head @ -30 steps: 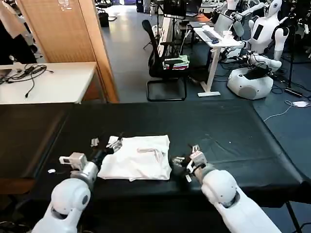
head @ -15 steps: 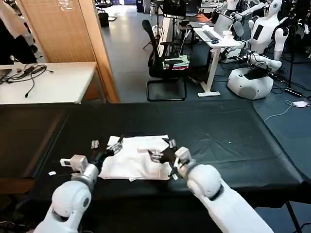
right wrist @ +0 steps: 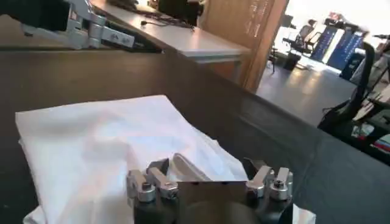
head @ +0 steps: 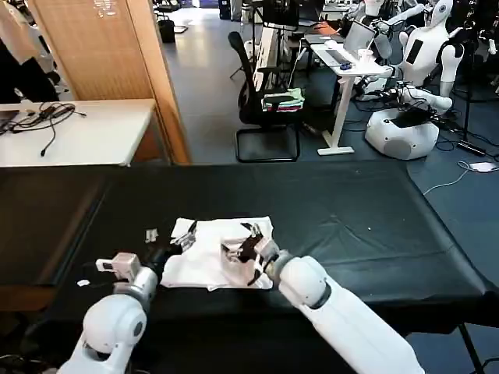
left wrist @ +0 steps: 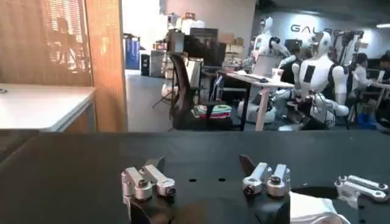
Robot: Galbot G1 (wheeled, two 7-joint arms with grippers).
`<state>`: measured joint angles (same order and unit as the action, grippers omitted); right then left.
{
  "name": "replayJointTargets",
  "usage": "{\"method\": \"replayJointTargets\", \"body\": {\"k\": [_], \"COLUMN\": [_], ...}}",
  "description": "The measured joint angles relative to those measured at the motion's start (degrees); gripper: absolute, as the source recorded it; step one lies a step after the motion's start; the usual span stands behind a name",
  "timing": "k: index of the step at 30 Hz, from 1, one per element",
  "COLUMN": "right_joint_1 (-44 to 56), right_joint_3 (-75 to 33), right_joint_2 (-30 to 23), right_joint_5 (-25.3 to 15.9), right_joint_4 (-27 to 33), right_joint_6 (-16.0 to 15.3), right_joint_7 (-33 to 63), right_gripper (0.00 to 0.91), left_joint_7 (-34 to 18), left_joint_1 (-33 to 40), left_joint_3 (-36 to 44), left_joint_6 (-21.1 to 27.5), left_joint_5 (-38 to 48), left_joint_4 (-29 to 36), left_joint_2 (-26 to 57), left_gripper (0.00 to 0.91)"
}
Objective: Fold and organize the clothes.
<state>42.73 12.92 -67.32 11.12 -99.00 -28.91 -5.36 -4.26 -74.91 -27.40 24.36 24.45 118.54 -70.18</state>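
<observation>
The white T-shirt (head: 204,255) lies folded into a rough rectangle on the black table (head: 351,218), plain side up. My right gripper (head: 240,240) is low over the shirt's right half, its jaws open, and a raised fold of the shirt (right wrist: 103,140) sits between the fingertips of the right gripper (right wrist: 207,165). My left gripper (head: 170,234) stands open at the shirt's left edge, above the far left corner. In the left wrist view the left gripper (left wrist: 201,163) has bare table between its fingers, with the shirt (left wrist: 308,210) off to one side.
A white desk (head: 70,132) with cables stands at the back left beside a wooden partition (head: 117,47). Behind the table, an office chair (head: 269,101) holds folded green and pale garments. A small white scrap (head: 82,283) lies near the table's front left.
My right gripper has moved left, from the table just off the shirt's right edge onto the shirt's right half. The left gripper has barely shifted.
</observation>
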Motion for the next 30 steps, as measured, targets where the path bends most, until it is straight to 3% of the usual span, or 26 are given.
{"method": "replayJointTargets", "body": {"k": [6, 13, 17, 19, 20, 26, 30], "right_joint_1": [0.7, 2.9, 5.5, 7.0, 7.7, 10.6, 12.8], "right_joint_3": [-0.2, -3.6, -7.8, -10.2, -11.4, -17.0, -20.8], "right_joint_2": [-0.3, -0.7, -2.0, -2.6, -2.9, -3.1, -1.8], "right_joint_5": [-2.6, -0.9, 0.2, 0.0, -0.3, -1.1, 2.0], "right_joint_4": [0.4, -0.5, -0.3, -0.2, 0.1, -0.4, -3.1], "right_joint_6": [1.4, 1.1, 1.1, 1.2, 1.3, 0.8, -0.2], "right_joint_7": [0.1, 2.1, 2.8, 3.4, 3.8, 5.4, 5.2], "right_gripper": [0.146, 0.146, 0.263, 0.400, 0.878, 0.878, 0.878], "left_joint_7": [0.0, 0.1, 0.2, 0.3, 0.3, 0.8, 3.2], "left_joint_1": [-0.5, -1.0, -1.4, -1.5, -1.6, -2.1, -2.3], "left_joint_3": [-0.1, -0.2, -0.2, -0.1, 0.0, -0.5, -1.4], "left_joint_6": [-0.2, -0.5, -0.8, -0.9, -0.9, -1.6, -2.6], "left_joint_5": [-0.2, -0.6, -1.0, -1.2, -1.2, -1.2, -0.1], "left_joint_4": [0.1, 0.3, 0.1, 0.0, 0.0, -0.1, -1.2], "left_joint_2": [-0.1, -0.7, -1.3, -1.5, -1.6, -1.7, -1.3], "left_gripper": [0.878, 0.878, 0.878, 0.878, 0.878, 0.878, 0.878]}}
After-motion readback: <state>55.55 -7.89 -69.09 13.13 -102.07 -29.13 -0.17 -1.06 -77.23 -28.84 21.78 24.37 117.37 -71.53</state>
